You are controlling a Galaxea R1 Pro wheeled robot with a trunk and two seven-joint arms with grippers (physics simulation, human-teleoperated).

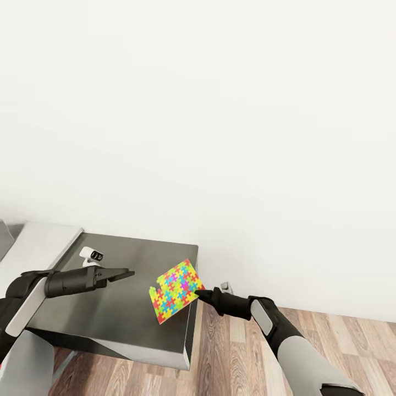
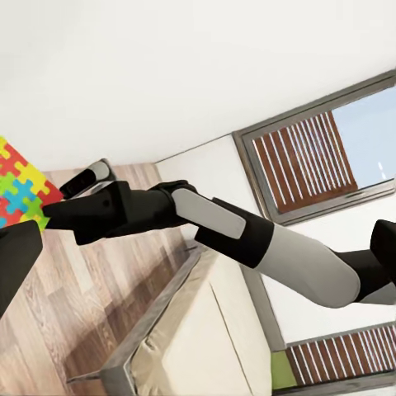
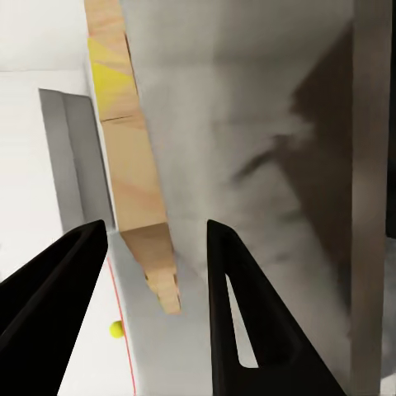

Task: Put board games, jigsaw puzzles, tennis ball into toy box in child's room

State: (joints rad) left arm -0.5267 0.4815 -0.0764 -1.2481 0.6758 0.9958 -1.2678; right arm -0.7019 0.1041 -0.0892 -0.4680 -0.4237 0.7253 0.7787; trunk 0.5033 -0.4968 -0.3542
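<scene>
Head view, biggest first: a white wall [image 1: 220, 110] takes the upper half, and the grey surface [image 1: 126, 313] sits at 7 o'clock with wooden floor [image 1: 231, 357] beyond its end at 5 o'clock. One jigsaw puzzle [image 1: 176, 290] stands tilted at the surface's 3 o'clock edge, with its right corner reaching that edge. The right gripper [image 1: 202, 296] meets the puzzle at the board's 4 o'clock corner. Its wrist view shows the jaws apart with the board edge-on between them and a gap on either side, yet the puzzle is held. The left gripper [image 1: 124, 273] hovers over the surface at 9 o'clock of the puzzle, apart from it. Its jaws are wide apart. Smallest is the tennis ball [image 3: 116, 329], a yellow dot far beyond the right jaws. By my judgement the puzzle is light, thin and stiff, with smooth faces that may slip or pivot if held by one corner. A pinch across its two flat faces, well in from the edge, should hold it better. Tipped as it is, it could slide to the floor.
</scene>
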